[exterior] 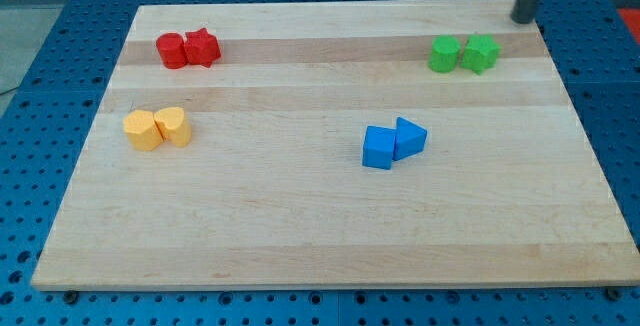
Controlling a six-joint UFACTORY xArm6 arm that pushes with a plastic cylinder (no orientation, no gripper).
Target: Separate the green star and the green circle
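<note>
Side by side, green circle [444,54] touching green star [481,53]; my tip [523,18] upper right, apart.

- The pale wooden worktop [330,226] lies on a blue perforated base [60,26].
- Near its top-left corner, a red round block [171,51] touches a red star block [202,47].
- By the left edge, a yellow hexagonal block [142,130] touches a yellow heart-like block [174,125].
- Near the top-right corner, the green circle [444,54] touches the green star [481,53].
- Right of centre, a blue square block [379,148] touches a blue triangular block [409,138].
</note>
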